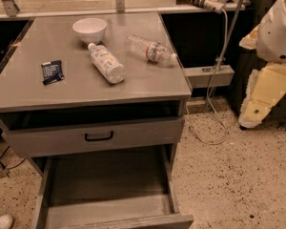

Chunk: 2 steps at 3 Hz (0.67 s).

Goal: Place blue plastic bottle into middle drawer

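The blue plastic bottle (106,62) lies on its side on the grey cabinet top (148,82), with its white cap pointing toward the white bowl (89,29). The middle drawer (105,185) is pulled out low at the front, and its flat grey floor is bare. My gripper (260,99), a cream-coloured part below the white arm (276,30), hangs at the right edge of the view. It is well to the right of the cabinet, away from the bottle, and holds nothing that I can see.
A clear crinkled bottle (150,49) with a red-blue label lies right of the blue one. A black packet (52,72) lies at the left. A drawer front with a black handle (99,136) sits above the open drawer. Cables (214,80) hang at the right over speckled floor.
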Motion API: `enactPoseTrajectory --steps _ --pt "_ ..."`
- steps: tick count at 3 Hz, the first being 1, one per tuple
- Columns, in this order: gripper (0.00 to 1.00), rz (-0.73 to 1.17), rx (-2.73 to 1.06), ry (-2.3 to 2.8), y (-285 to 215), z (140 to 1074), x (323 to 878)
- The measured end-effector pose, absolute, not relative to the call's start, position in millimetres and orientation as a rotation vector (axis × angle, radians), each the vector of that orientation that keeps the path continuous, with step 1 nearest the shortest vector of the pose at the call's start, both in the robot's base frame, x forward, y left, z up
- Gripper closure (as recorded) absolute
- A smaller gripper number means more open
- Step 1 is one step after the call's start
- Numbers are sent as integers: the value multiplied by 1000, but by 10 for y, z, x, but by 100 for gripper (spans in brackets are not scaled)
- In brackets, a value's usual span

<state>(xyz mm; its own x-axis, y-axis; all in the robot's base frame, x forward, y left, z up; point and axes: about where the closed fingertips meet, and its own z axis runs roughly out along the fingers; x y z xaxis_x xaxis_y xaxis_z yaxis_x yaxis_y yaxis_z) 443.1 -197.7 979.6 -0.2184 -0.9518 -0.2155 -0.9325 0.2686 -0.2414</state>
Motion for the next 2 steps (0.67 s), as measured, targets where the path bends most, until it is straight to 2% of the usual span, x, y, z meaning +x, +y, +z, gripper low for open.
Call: enactPoseTrajectory --steps 1,2 --pt "0 -78 -1775 2215 -1551 9800 4582" --pt "0 -78 -1775 2215 -1551 9800 4582"
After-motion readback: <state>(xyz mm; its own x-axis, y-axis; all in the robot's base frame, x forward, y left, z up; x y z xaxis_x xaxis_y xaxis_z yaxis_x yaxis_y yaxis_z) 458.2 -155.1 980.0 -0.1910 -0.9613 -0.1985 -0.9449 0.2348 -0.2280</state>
